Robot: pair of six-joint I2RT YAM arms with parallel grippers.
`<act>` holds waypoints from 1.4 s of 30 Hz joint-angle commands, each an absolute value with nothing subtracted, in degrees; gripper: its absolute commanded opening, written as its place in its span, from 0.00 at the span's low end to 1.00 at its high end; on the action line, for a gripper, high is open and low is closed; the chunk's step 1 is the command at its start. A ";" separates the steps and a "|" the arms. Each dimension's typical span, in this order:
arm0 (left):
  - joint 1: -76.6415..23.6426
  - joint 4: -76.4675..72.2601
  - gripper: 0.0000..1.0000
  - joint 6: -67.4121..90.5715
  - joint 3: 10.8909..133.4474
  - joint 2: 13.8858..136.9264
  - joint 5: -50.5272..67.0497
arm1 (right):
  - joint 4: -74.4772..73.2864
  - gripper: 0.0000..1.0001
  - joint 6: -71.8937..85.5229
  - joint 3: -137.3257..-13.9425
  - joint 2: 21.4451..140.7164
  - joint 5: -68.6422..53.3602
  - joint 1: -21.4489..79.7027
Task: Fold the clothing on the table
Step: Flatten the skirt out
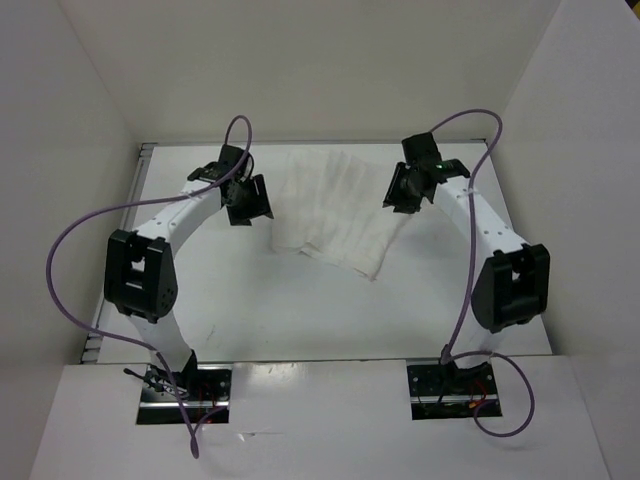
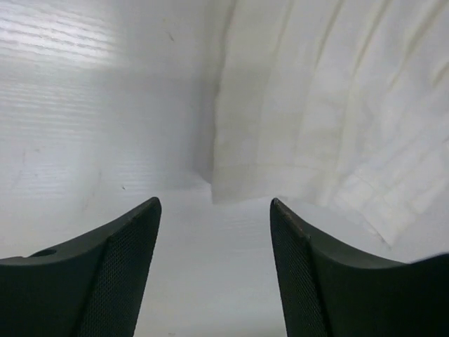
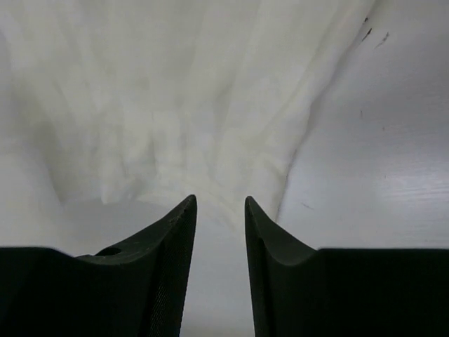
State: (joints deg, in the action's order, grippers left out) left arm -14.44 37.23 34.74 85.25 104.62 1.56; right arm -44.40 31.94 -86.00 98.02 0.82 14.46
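The clothing is lying at the far-middle of the table, btwn the two arms. It's sitting flat but wrinkled, w/ what looks like layers overlapping and one corner poking out toward the near right, so the fold is prob only partway there.

The left gripper is hovering just beside the garment's left edge. In the left wrist view its fingers are standing wide apart w/ only bare table btwn them. The cloth edge is lying ahead and to the right, not touching either pad, so this claw is gripping nothing. It's prob sitting there because that edge is the next thing to pick up.

The right gripper is hanging over the garment's right side. In the right wrist view its fingers are showing a narrower gap, partly open. Creases in the fabric are running in toward that gap, but no cloth is visibly pinched, so it's holding nothing as far as I can see. The bunching suggests the spot is a pinch point.

W/ both claws flanking the cloth, the setup is reading as a two-sided grab: each side taking an edge so thin, floppy fabric is lifting evenly and not dragging
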 commanded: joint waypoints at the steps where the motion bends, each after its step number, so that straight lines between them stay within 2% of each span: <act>1: -14.24 31.92 0.70 36.64 78.76 102.48 7.98 | -45.71 0.39 34.09 -80.61 92.83 -0.26 14.50; 6: -14.24 27.96 0.62 38.40 75.50 106.34 12.74 | -45.09 0.44 35.24 -76.21 89.39 -1.41 14.50; 14: -13.10 21.71 0.59 41.22 73.04 108.01 15.20 | -46.85 0.45 35.24 -73.05 85.88 -1.41 13.97; 18: -12.57 20.13 0.45 42.28 72.51 111.17 16.43 | -46.85 0.45 35.24 -71.54 85.87 -1.41 13.97; 19: -12.57 19.60 0.32 42.28 72.51 111.88 16.44 | -46.85 0.45 35.24 -70.85 85.87 -1.41 13.97; 21: -12.57 19.08 0.22 42.89 72.51 113.11 17.13 | -46.85 0.45 35.24 -70.31 85.87 -0.88 13.97; 24: -12.57 19.07 0.20 42.89 71.98 114.52 18.28 | -47.37 0.45 36.64 -69.70 85.26 0.43 12.74; 26: -12.57 18.46 0.20 42.89 71.37 114.52 18.80 | -47.38 0.50 37.79 -67.95 84.73 0.44 10.64; 27: -12.57 18.46 0.16 42.89 71.37 113.74 18.81 | -46.85 0.52 38.32 -67.16 84.73 0.44 9.94; 28: -12.57 17.93 0.05 42.89 70.85 113.73 19.59 | -45.71 0.53 38.84 -65.06 84.73 -2.17 8.80; 30: -12.57 17.93 0.00 42.89 70.84 112.50 19.60 | -45.09 0.53 38.85 -62.94 86.91 -5.52 8.18; 34: -12.57 19.77 0.00 42.89 71.36 109.43 19.60 | -40.62 0.53 38.14 -59.06 93.24 -13.26 8.17; 42: -12.57 21.45 0.00 42.28 71.89 107.67 19.60 | -34.63 0.53 39.37 -60.37 98.09 -16.52 9.49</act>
State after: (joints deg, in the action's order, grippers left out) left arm -12.58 20.21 42.37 71.46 110.08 19.05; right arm -39.75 38.33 -58.17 98.19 -13.91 9.10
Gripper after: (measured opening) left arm 0.011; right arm 0.530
